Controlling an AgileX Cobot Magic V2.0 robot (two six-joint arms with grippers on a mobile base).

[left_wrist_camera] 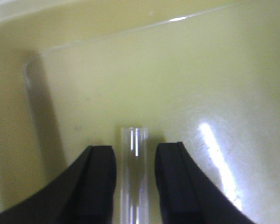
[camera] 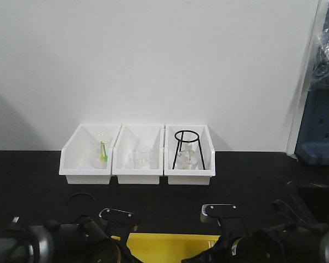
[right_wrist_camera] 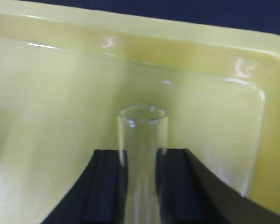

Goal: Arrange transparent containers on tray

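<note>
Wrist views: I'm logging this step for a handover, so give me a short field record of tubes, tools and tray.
left tool: fingers either side of a test tube, small gaps visible, over the tray floor
right tool: closed on a test tube, rim pointing towards the tray's far wall
tray: yellow, glossy, raised rim
white bins: three on the table behind, holding glassware

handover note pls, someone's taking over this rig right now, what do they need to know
Left gripper: jaws either side of a test tube with small gaps showing, low over the yellow tray.
Right gripper: shut on a second test tube, near the tray's corner.
Done: both tubes brought over the tray.
Left: set both down and release. Further tubes, if any, are not in view.
</note>
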